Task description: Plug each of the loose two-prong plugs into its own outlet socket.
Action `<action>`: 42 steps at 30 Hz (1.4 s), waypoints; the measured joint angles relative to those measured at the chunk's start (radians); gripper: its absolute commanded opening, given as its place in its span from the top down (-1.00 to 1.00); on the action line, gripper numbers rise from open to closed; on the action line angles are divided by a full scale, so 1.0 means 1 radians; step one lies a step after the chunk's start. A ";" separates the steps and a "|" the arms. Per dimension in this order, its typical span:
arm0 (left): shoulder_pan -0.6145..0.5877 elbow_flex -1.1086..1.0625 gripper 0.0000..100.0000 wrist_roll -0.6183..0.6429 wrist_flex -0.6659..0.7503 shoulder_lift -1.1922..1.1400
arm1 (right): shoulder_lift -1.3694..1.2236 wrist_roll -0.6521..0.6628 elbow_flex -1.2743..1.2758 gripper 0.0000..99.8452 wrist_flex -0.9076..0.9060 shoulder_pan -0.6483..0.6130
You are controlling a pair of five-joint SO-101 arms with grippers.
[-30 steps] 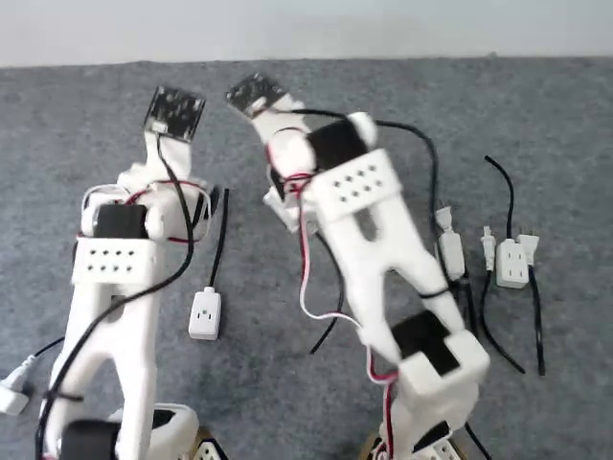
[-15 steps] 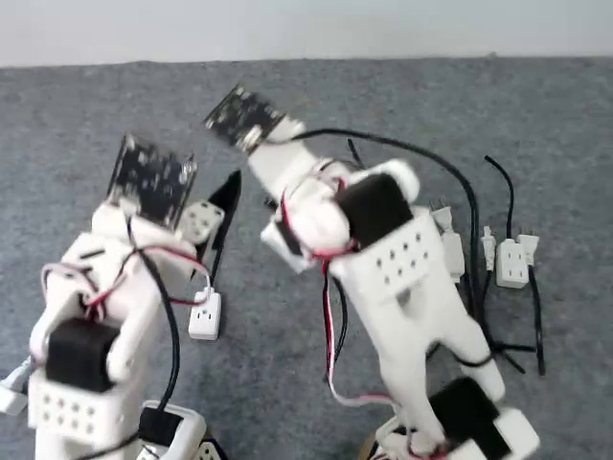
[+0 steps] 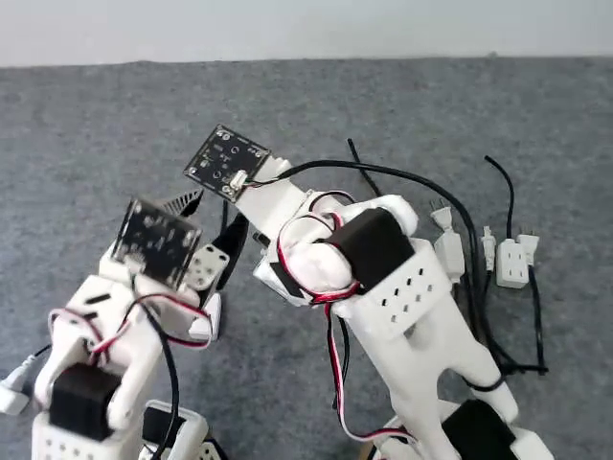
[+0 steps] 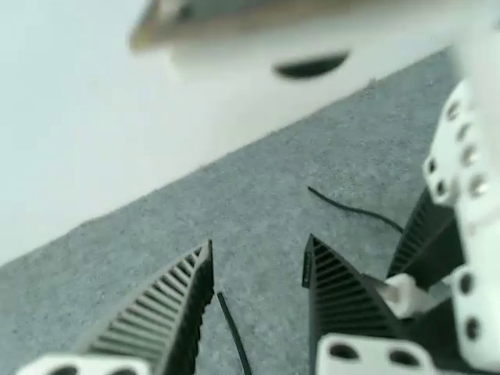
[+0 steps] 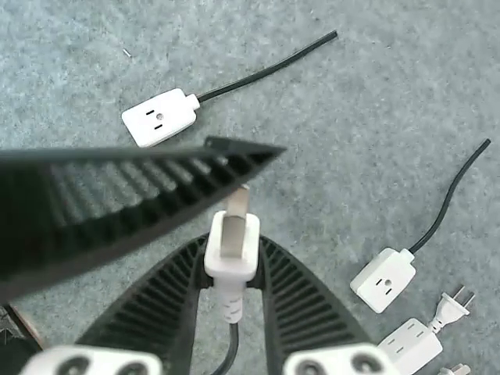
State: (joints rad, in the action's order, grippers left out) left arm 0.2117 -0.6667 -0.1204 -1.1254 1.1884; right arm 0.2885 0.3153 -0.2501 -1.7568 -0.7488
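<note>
My right gripper (image 5: pixel 232 254) is shut on a white two-prong plug (image 5: pixel 231 238), prongs pointing away from the wrist, held above the grey carpet. A white outlet socket (image 5: pixel 160 117) on a black cord lies on the carpet beyond it. My left gripper (image 4: pixel 258 262) is open with nothing between its fingers. One of its black fingers (image 5: pixel 117 195) crosses just over the held plug. The right gripper's plug (image 4: pixel 402 293) is also seen beside the left gripper. In the high view both arms (image 3: pixel 383 278) (image 3: pixel 115 326) lean toward the left socket (image 3: pixel 209 321), which is mostly hidden.
To the right lie more white pieces on black cords: a socket (image 3: pixel 512 264), a loose plug (image 3: pixel 448 247) and another plug (image 3: pixel 488 245). A second socket (image 5: pixel 383 280) lies nearer. A white plug (image 3: pixel 11 391) sits at the left edge. A pale wall bounds the far carpet.
Both arms have drawn back toward the near side and swung inward, bringing their grippers close together over the left socket. The right arm carried the plug along.
</note>
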 measured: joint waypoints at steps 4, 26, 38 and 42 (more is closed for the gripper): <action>0.029 0.000 0.62 0.000 0.000 0.077 | 0.000 0.000 0.000 0.98 0.000 -0.003; 0.103 -0.109 0.62 0.003 -0.005 0.120 | 0.015 0.002 0.043 0.98 0.000 0.002; 0.109 -0.157 0.62 0.012 0.034 0.120 | 0.015 0.002 0.044 0.98 0.000 -0.002; 0.103 -0.164 0.62 0.012 0.049 0.120 | 0.015 0.002 0.044 0.98 0.000 -0.002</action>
State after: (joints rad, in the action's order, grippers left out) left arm 0.3145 -0.8309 -0.1082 -1.0764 1.3080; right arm 0.3038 0.3168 -0.2056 -1.7568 -0.7503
